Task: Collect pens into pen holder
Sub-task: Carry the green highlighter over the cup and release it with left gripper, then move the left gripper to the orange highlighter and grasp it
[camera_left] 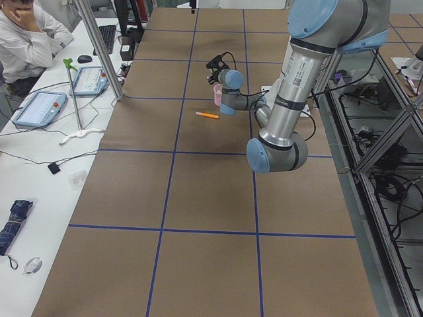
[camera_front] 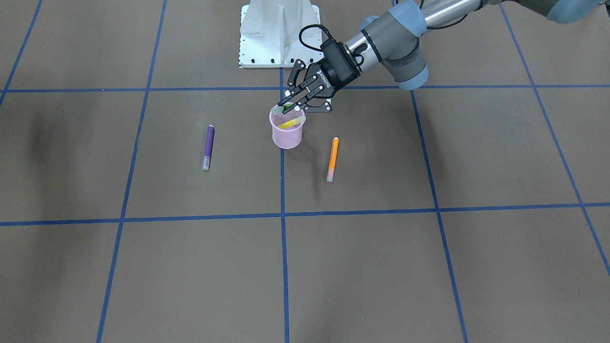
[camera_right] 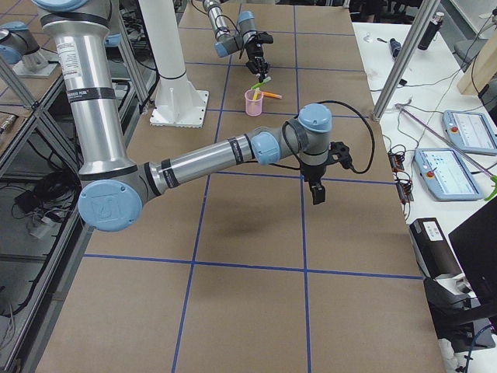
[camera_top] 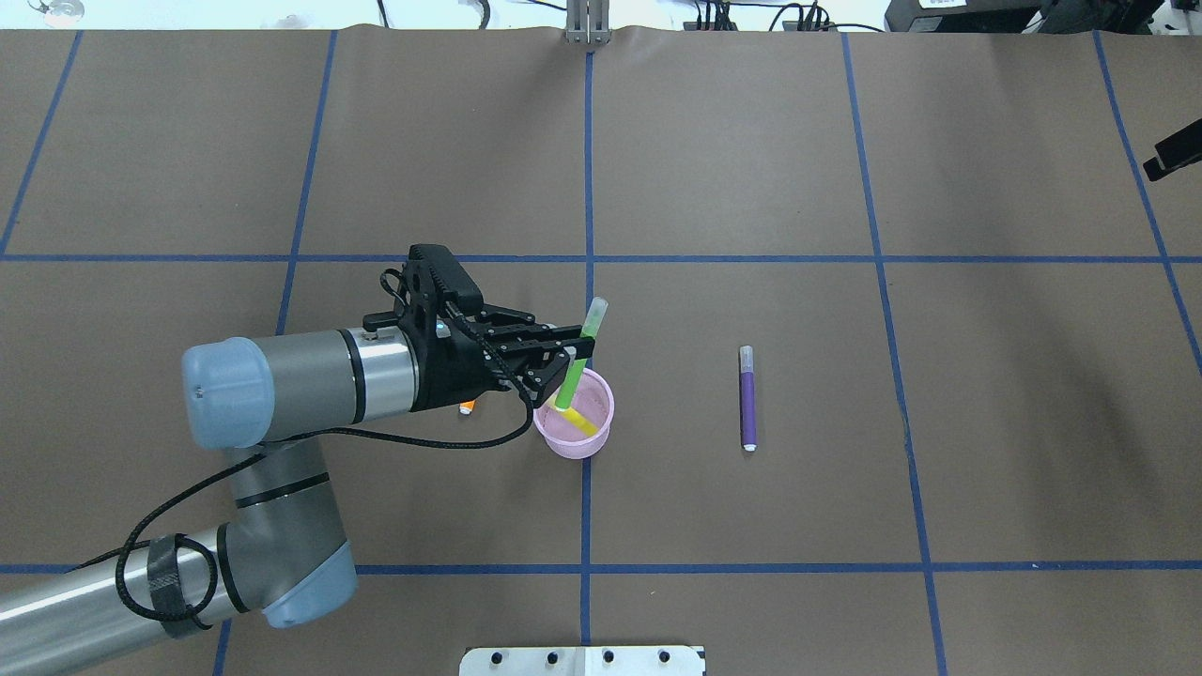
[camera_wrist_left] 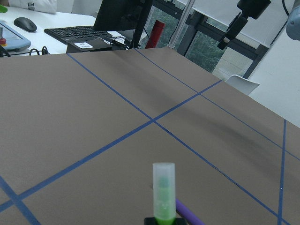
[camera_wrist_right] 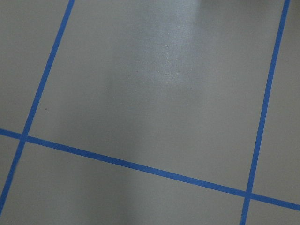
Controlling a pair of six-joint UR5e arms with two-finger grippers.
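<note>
Our left gripper [camera_top: 567,353] clamps the green pen [camera_top: 592,324], its tip inside the pink pen holder [camera_top: 607,413] with the yellow pen [camera_top: 584,422]; released aslant, it could topple the holder. The right gripper [camera_right: 314,191] is open and empty above the table.

one purple pen [camera_front: 208,147], one orange pen [camera_front: 332,159], one green pen [camera_top: 590,329], one yellow pen [camera_top: 584,422] and one pen holder [camera_front: 286,138] are showing.

The green pen [camera_wrist_left: 163,199] stands upright at bottom centre, translucent whitish cap uppermost, rising from a dark sliver of the left gripper [camera_wrist_left: 161,221] at the frame's edge. Just right of its base shows the purple pen [camera_wrist_left: 187,215] (only a short stretch). Behind spreads the brown table [camera_wrist_left: 56,103] crossed by blue tape lines [camera_wrist_left: 112,89], with a keyboard [camera_wrist_left: 70,32] and mouse [camera_wrist_left: 22,22] beyond.
</note>
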